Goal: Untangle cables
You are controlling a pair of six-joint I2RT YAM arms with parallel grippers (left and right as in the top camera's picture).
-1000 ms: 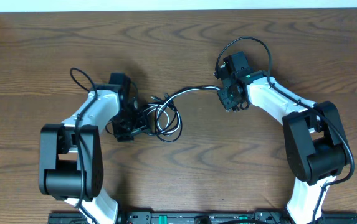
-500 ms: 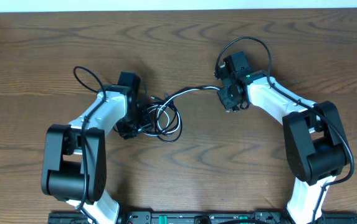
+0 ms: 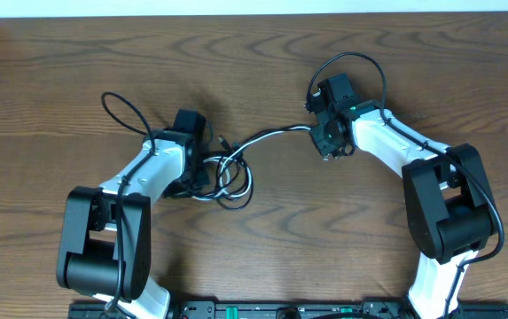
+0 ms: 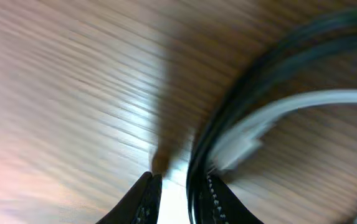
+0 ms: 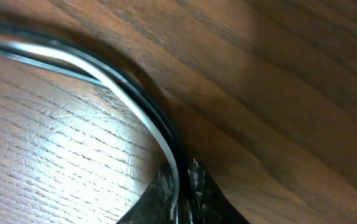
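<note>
The left gripper [image 4: 183, 194] sets its fingers astride a black strand at the left edge of the coiled cables [image 3: 233, 174], left of centre; blur hides whether they pinch it. A white and a black strand arc right to the right gripper [image 5: 179, 190], whose fingers clamp both.

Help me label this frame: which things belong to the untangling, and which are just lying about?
Job: cables, black and white, tangled; left gripper, jaws around them; right gripper, shut on them.
Not the job: table; the arms' own wires.
</note>
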